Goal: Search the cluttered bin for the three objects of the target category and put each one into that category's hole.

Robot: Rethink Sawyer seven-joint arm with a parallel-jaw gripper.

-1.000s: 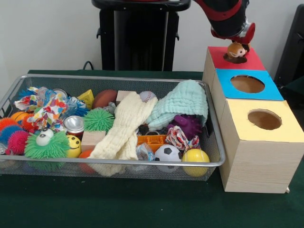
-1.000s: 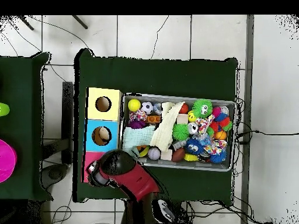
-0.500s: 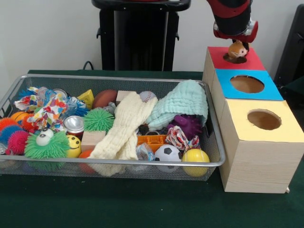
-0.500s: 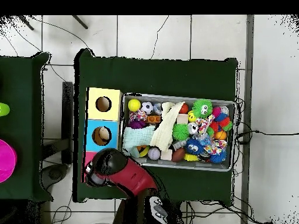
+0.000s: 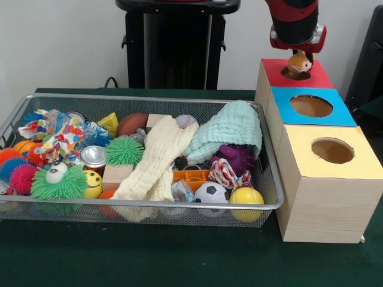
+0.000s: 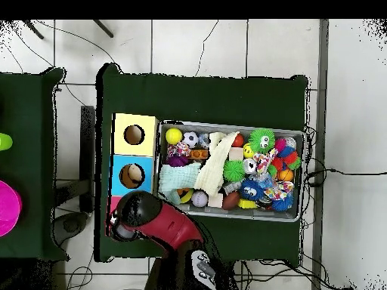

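Observation:
My gripper (image 5: 299, 60) hangs at a slant over the red-topped box (image 5: 321, 76), shut on a small brown and orange toy figure (image 5: 299, 63). The figure sits just above the dark round hole (image 5: 296, 75) in that red top. In the overhead view the red arm (image 6: 151, 219) covers the red box and hides the gripper and the figure. The wire bin (image 5: 149, 206) to the left holds mixed toys: a soccer ball (image 5: 212, 194), a yellow ball (image 5: 246, 200), spiky balls and cloths.
A blue-topped box (image 5: 344, 116) and a yellow-topped box (image 5: 365, 167), each with a round hole, stand in a row with the red one beside the bin. A cream cloth (image 5: 158, 161) and a mint cloth (image 5: 230, 128) cover part of the bin's contents.
The arm has turned slightly but is still at a slant above the red box. The toy figure has stayed over the red hole, shifting only slightly.

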